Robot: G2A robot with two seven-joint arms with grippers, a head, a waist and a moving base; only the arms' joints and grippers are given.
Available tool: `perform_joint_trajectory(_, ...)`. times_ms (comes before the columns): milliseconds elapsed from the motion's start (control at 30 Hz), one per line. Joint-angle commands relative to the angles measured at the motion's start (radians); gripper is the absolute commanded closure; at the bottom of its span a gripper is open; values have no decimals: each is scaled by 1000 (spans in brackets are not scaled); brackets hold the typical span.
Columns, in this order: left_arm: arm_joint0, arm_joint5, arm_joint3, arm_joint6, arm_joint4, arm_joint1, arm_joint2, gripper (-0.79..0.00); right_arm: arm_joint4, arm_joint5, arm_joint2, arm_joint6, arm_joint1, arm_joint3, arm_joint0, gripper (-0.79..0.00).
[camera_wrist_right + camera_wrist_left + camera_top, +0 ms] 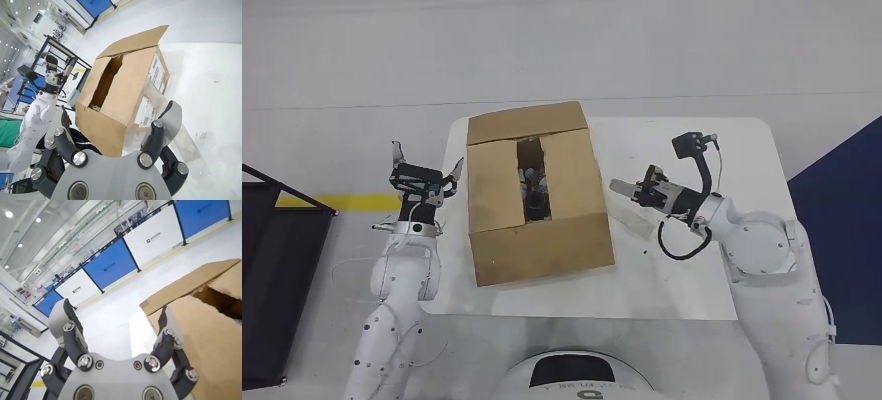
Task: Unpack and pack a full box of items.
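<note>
A brown cardboard box [537, 190] stands on the left half of the white table [712, 150]. Its top flaps lie nearly closed, and a narrow gap between them shows dark items [534, 197] inside. My left gripper [427, 162] hangs open beside the box's left side, near the table's left edge, holding nothing. The left wrist view has the box [198, 332] just beyond the open left gripper [116, 311]. My right gripper [616, 188] is open close to the box's right side, also holding nothing. From the right wrist, the right gripper [117, 111] faces the box [121, 91], with crumpled paper [94, 108] in the gap.
A strip of clear tape or film [186, 141] lies on the table by the box's labelled side. A black metal rack [272, 260] stands on the floor to the left. Bare table [692, 280] extends to the right and front of the box.
</note>
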Motion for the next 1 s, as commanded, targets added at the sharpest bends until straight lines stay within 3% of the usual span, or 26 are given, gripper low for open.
perform_joint_trajectory(0, 4, 5, 14, -4, -1, 0, -8, -785, 0, 0, 0, 0, 0, 0, 0, -785)
perform_joint_trajectory(467, -30, 8, 124, -11, 0, -3, 18, -785, 0, 0, 0, 0, 0, 0, 0, -785)
perform_joint_trajectory(800, -48, -16, 127, -8, 13, -1, 20, -785, -1, 1, -1, -1, 0, 2, -2, -785)
perform_joint_trajectory(967, -57, -24, 132, -3, 27, -1, 33, -785, -105, 50, -53, 190, 13, 43, 8, -785)
